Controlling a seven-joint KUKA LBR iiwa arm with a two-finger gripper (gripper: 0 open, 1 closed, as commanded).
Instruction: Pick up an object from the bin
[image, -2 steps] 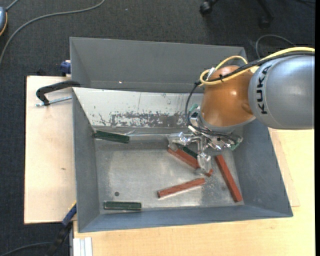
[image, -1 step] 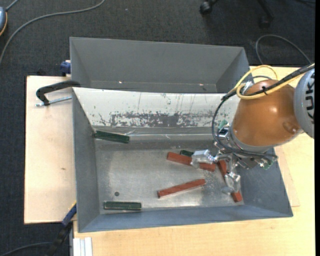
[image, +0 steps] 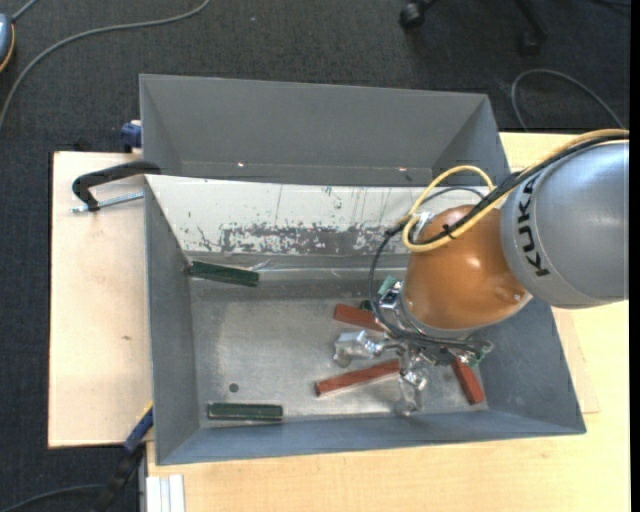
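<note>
The tool (image: 412, 372) is seen low in the bin (image: 168, 330), beneath the orange cover (image: 455, 285); whether it stands apart or together cannot be told. A red-brown stick (image: 356, 380) is spotted just left of the tool, long axis pointed at it. A shorter red-brown stick (image: 468, 381) is seen just right of the tool.

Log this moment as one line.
hand low in bin, front right | nearest: red-brown bar, silvery metal piece | left: dark green bar at back, dark green bar at front | holding: cannot tell
</note>
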